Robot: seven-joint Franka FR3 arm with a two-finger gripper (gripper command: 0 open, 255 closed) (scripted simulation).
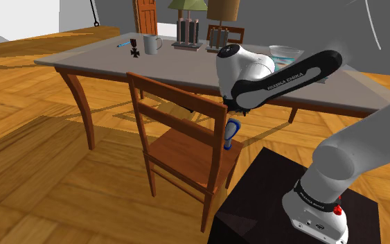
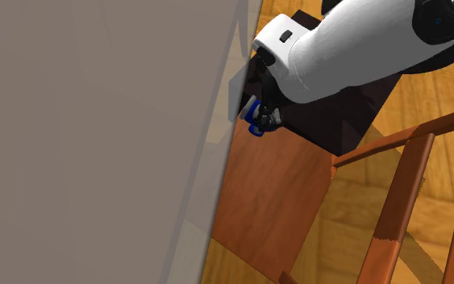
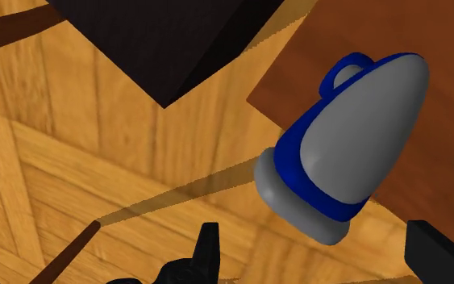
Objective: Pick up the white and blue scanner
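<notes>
The gripper [image 1: 232, 118] hangs at the chair's [image 1: 181, 148] 3 o'clock corner in the shoulder view, under the table's [image 1: 96, 61] near edge. The grey and blue scanner [image 1: 232, 132] is directly at the gripper's 6 o'clock, tilted, at the seat's edge nearest the black stand [image 1: 273, 187]. Whether it rests on the seat cannot be told.

In the wrist view the two black fingers [image 3: 206, 252] stand well apart. The scanner [image 3: 354, 137] lies ahead of them and between their lines, its grey face towards the camera, its blue body and small loop behind. Floor shows between it and one finger, seat between it and the other, so neither finger touches it and it is not clasped. It lies partly over the brown seat and partly over the wooden floor [image 3: 72, 161].

From the second exterior view, the scanner [image 2: 254, 111] shows as a blue spot at the gripper [image 2: 267, 115], at the white arm's [image 2: 338, 56] 8 o'clock end, beside the table's grey edge [image 2: 96, 145] and at 12 o'clock of the seat [image 2: 265, 194].

On the tabletop, at the arm's 10 o'clock in the shoulder view, stand a mug [image 1: 152, 44] and two lamps [image 1: 188, 28].
</notes>
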